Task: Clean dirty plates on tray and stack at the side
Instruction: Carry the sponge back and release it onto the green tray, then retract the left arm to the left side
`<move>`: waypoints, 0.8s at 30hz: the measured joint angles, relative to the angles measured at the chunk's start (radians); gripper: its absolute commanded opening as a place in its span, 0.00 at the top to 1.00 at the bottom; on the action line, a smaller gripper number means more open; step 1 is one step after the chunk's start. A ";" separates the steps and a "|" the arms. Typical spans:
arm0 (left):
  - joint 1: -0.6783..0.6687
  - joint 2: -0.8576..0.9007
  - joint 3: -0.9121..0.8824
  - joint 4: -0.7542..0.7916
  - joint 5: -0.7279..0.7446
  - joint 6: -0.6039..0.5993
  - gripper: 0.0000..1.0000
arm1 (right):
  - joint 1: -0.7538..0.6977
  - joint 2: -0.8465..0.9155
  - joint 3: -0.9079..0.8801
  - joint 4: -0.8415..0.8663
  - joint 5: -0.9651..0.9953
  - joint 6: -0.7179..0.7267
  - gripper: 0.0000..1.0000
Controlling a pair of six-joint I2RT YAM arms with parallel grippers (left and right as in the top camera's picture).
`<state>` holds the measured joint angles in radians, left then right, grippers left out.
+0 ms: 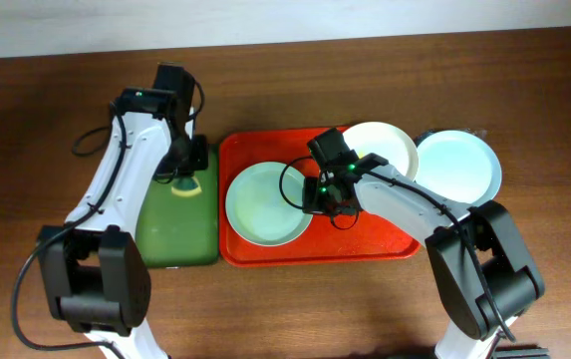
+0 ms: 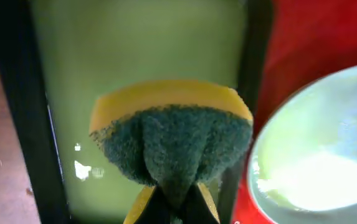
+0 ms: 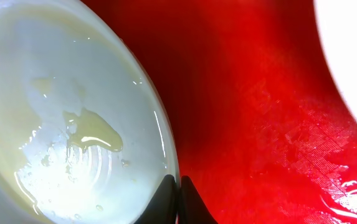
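- Closest to the lens is the sponge (image 2: pixel 172 130), yellow with a green scouring face. The left gripper (image 2: pixel 173 202) is clenched on its middle. It hangs over the dark green tray (image 2: pixel 134 43), which lies just beside the red tray (image 1: pixel 365 237) on the left arm's side.
- On the other arm, the right gripper (image 3: pixel 179 196) is clamped as well. The rim of the pale green plate (image 3: pixel 53 81) runs straight into its fingertips. I read that as a pinch on the rim, though the contact itself is hard to see.
- That plate lies flat inside the red tray, in the half nearest the dark green tray. It has a yellow smear (image 3: pixel 94 132) in its middle and a wet sheen around it.
- The white-cream plate (image 1: pixel 385 145) sits at the red tray's far corner on the right arm's side, overhanging the rim. The pale blue plate (image 1: pixel 459 168) rests on the tabletop (image 1: pixel 295 309) just outside that same end of the red tray.
- I judge the plates to be stiff, light and glossy, and slippery where they are wet. I cannot tell what they are made of, so I would treat them as breakable.
- The thin raised rim is the only place to take hold. A one-point pinch there may let the plate pivot or slide out, so I would bite deep and keep it low over the red tray.
- The sponge is soft and will squash, so I would press its pad flat onto the smear.
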<state>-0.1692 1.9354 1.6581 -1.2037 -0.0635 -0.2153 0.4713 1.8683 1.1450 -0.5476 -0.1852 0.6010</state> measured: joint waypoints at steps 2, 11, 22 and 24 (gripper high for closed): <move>0.000 0.000 -0.119 0.056 -0.023 -0.010 1.00 | 0.000 0.000 0.000 0.000 0.000 0.000 0.96; 0.000 0.000 -0.332 0.237 -0.061 -0.019 0.56 | 0.000 0.000 -0.001 0.000 0.000 0.000 0.96; 0.257 -0.388 -0.193 0.110 0.061 -0.112 0.01 | 0.000 0.001 -0.001 -0.006 -0.019 -0.002 0.58; 0.256 -0.388 -0.193 0.108 0.064 -0.115 0.01 | 0.000 0.001 -0.001 -0.008 -0.019 -0.002 0.58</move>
<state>0.0872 1.5471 1.4647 -1.0962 0.0010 -0.3305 0.4713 1.8690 1.1442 -0.5552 -0.2039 0.5987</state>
